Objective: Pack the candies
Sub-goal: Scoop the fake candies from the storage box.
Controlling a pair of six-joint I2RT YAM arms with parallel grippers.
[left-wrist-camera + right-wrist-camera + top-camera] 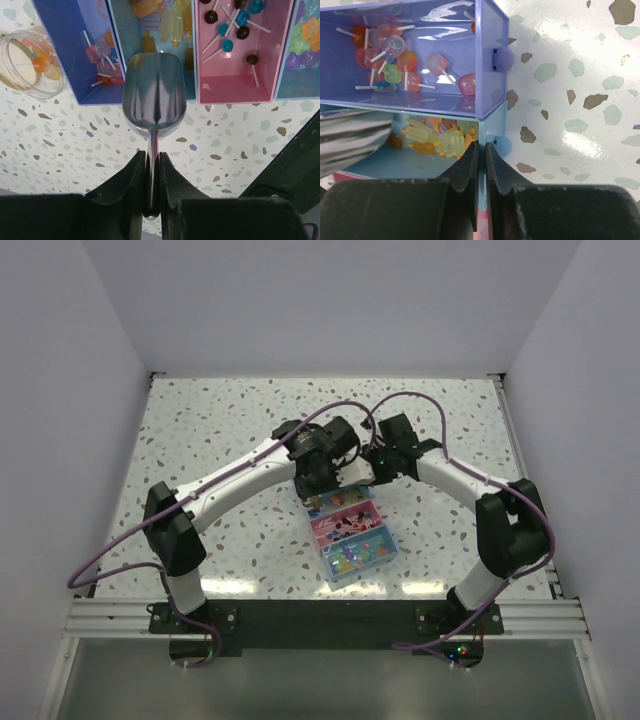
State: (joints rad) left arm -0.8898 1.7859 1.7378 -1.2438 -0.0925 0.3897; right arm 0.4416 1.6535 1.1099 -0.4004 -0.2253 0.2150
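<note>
A compartment box [350, 535] lies between the arms and holds the candies. Round lollipops [400, 60] fill its purple section. Pale and orange popsicle shapes [435, 137] lie in the light-blue one, and dark and blue lollipops [235, 25] sit in the pink one. My left gripper [152, 156] is shut on the handle of a metal scoop [154, 95]. The scoop's empty bowl reaches over the light-blue section's near wall. My right gripper [482, 147] is shut on that section's side wall [482, 125], one finger inside and one outside.
A small clear round jar [30, 62] with a few candies in it lies on the speckled table left of the box. The scoop's bowl [350, 137] shows at the left of the right wrist view. White walls [80, 360] enclose the table on three sides.
</note>
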